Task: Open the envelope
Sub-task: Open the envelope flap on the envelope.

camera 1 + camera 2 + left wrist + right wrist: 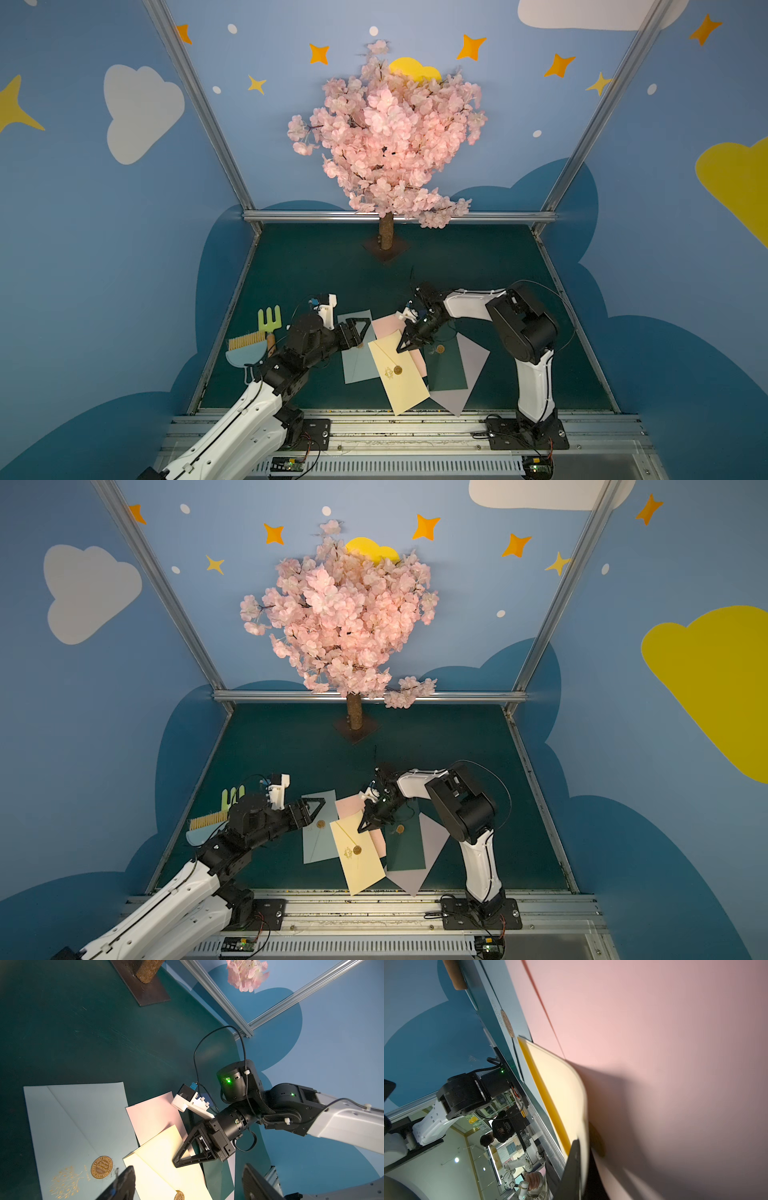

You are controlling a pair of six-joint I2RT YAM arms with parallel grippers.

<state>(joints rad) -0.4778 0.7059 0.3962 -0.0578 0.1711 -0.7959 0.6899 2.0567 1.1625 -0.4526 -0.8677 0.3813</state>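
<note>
**Right gripper pinching the cream envelope, left gripper hanging open**

At the far left, a brush [243,343] and a green rake [270,319] are lying on the mat [498,266], well apart from the paper. Your left gripper [360,332] is hovering over the far half of the blue envelope [357,370] with its jaws spread wide and holding nothing. In the left wrist view its fingers [122,1184] are sitting on either side of the cream envelope's corner, just beside the blue envelope's gold seal [101,1167].

The cream envelope [405,386] is the one you are working on. It is lying slantwise in the middle, covering part of the pink envelope [386,326]. Its flap is sitting shut under its own seal [397,369], and its near corner is poking over the front rail [457,415]. Your right gripper [402,348] has its jaws closed on this envelope's far right edge. In the right wrist view the cream paper is bending up into the shut fingers [574,1167].

Further right, a dark green envelope [449,370] is lying over a lilac one [476,357].
</note>
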